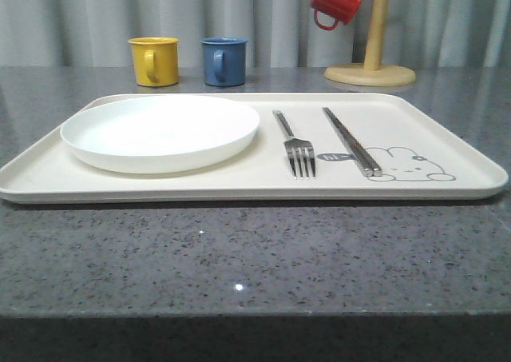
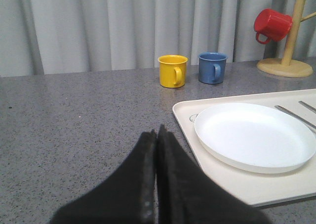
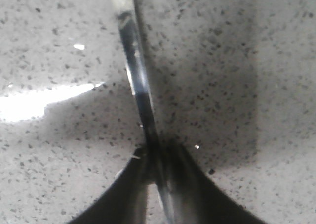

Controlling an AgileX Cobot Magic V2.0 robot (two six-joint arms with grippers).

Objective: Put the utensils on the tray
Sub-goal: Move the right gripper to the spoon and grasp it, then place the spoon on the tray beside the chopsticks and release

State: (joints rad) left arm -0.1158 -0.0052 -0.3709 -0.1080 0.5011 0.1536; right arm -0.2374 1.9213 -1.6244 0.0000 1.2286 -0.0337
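On the tray (image 1: 447,142), which lies along the table's (image 1: 239,258) near edge, we see the fork (image 1: 297,148) and chopsticks (image 1: 351,142) beside a white plate (image 1: 160,132). Our right hand (image 3: 157,157) pinches a slim silver handle (image 3: 136,80), its far end cut off. Our left hand (image 2: 157,140) is pressed together, empty. The chopsticks partly cover the rabbit drawing (image 1: 411,164); its speech bubble is illegible.
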